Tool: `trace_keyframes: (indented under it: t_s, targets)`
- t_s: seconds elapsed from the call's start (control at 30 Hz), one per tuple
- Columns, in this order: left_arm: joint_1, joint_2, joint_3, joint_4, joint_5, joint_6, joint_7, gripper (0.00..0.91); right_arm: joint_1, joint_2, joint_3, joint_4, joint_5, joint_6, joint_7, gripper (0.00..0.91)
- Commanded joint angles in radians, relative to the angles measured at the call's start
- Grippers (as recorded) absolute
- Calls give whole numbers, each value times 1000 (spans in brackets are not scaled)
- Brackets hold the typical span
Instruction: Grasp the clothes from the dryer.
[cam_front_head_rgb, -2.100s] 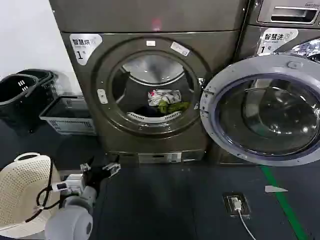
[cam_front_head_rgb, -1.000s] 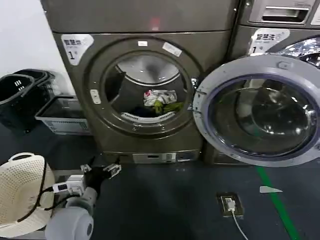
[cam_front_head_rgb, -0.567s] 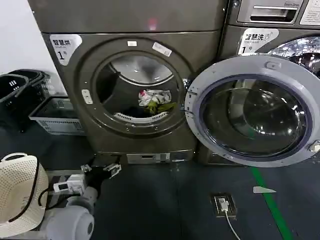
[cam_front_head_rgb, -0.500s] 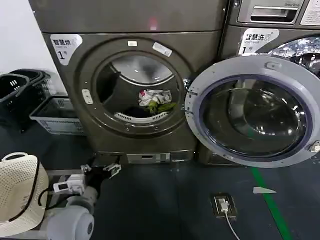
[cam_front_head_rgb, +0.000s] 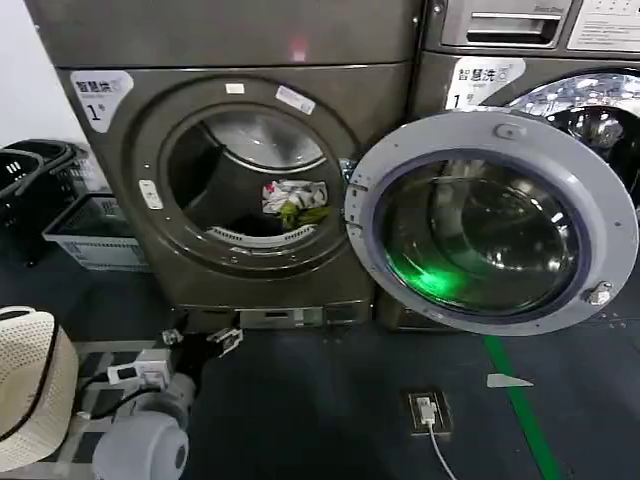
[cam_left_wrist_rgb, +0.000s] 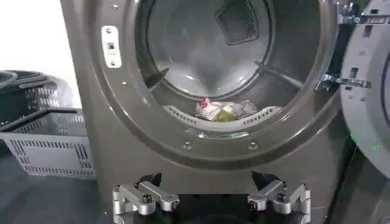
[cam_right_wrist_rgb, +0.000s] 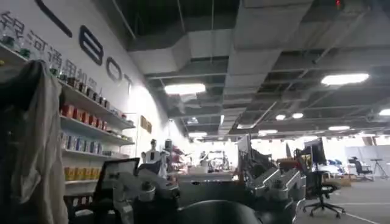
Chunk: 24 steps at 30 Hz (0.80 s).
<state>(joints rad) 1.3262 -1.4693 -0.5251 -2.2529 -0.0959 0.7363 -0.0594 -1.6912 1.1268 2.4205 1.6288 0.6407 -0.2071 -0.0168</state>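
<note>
The dryer (cam_front_head_rgb: 150, 260) is a bronze-grey front loader with a white tag marked "1". Its silver-rimmed glass door (cam_front_head_rgb: 490, 222) is swung open to the right. The clothes (cam_front_head_rgb: 293, 199) lie as a small white, yellow-green and dark bundle at the bottom of the drum, also seen in the left wrist view (cam_left_wrist_rgb: 222, 111). My left gripper (cam_front_head_rgb: 205, 336) hangs low in front of the dryer's base, well below the porthole. It is open, with nothing between its fingers (cam_left_wrist_rgb: 146, 182). My right gripper (cam_right_wrist_rgb: 207, 182) is open and points away at a room with shelves.
Black baskets (cam_front_head_rgb: 25, 175) and a grey crate (cam_front_head_rgb: 88, 235) stand left of the dryer. A white perforated basket (cam_front_head_rgb: 25, 400) sits at my lower left. The open door covers the neighbouring machine (cam_front_head_rgb: 520, 60). A floor socket (cam_front_head_rgb: 424, 410) and a green line (cam_front_head_rgb: 515, 410) mark the dark floor.
The dryer, door and clothes have slid left in the head view as the view turned. A green glow now shows on the door glass. The left gripper holds its spot, still open.
</note>
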Motion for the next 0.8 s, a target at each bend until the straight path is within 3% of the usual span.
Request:
trace_keyframes:
  t_s: [0.03,0.8]
  targets:
    - [-5,3,1,-1,10,49,1,907,-2,6,1,3,25,15,20,907]
    - [-3,12,4,-18,-3,49,-9,907,2,29,-8,27,42,26,34,907]
